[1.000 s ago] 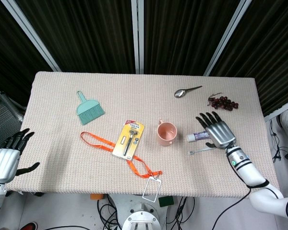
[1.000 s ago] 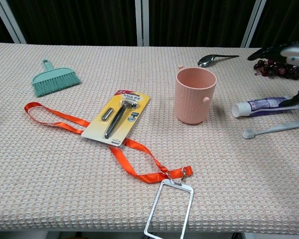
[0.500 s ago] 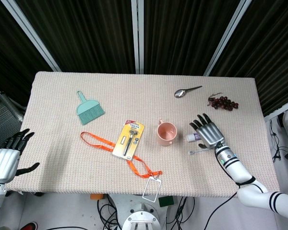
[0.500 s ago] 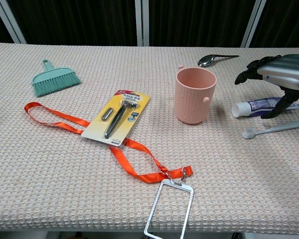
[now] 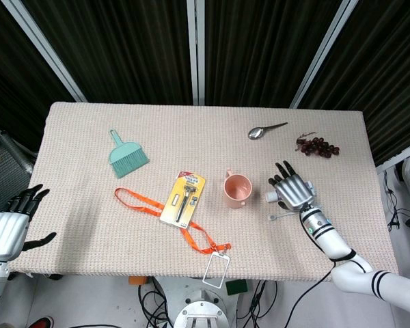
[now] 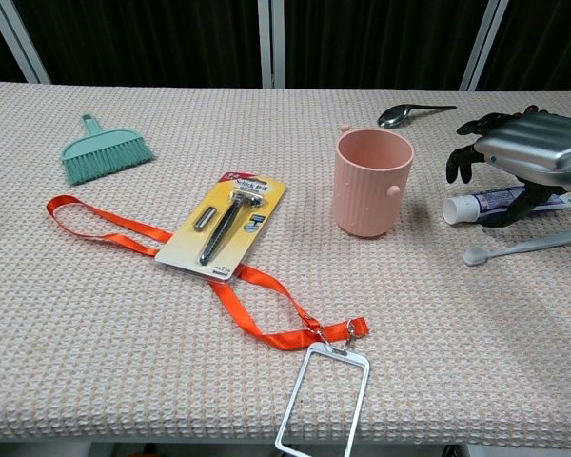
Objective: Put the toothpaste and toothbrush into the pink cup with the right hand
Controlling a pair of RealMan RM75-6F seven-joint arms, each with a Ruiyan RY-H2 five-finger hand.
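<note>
The pink cup (image 5: 236, 189) (image 6: 371, 183) stands upright near the table's middle. To its right lies the white toothpaste tube (image 6: 485, 204), cap end (image 5: 269, 197) toward the cup. The grey toothbrush (image 5: 277, 217) (image 6: 523, 247) lies just in front of the tube. My right hand (image 5: 291, 191) (image 6: 528, 152) is spread over the tube, covering most of it, with its fingers curving down and its thumb by the tube's near side. No firm grip shows. My left hand (image 5: 10, 222) hangs open off the table's left edge, holding nothing.
A spoon (image 5: 265, 130) and a bunch of dark grapes (image 5: 317, 145) lie behind the right hand. A yellow razor pack (image 5: 183, 198), an orange lanyard (image 5: 147, 205) with a badge holder (image 6: 322, 400), and a teal brush (image 5: 127, 157) lie left of the cup.
My right hand has moved left toward the cup and settled lower over the toothpaste, with its fingers curling down. The tube, toothbrush, cup and left hand have not moved.
</note>
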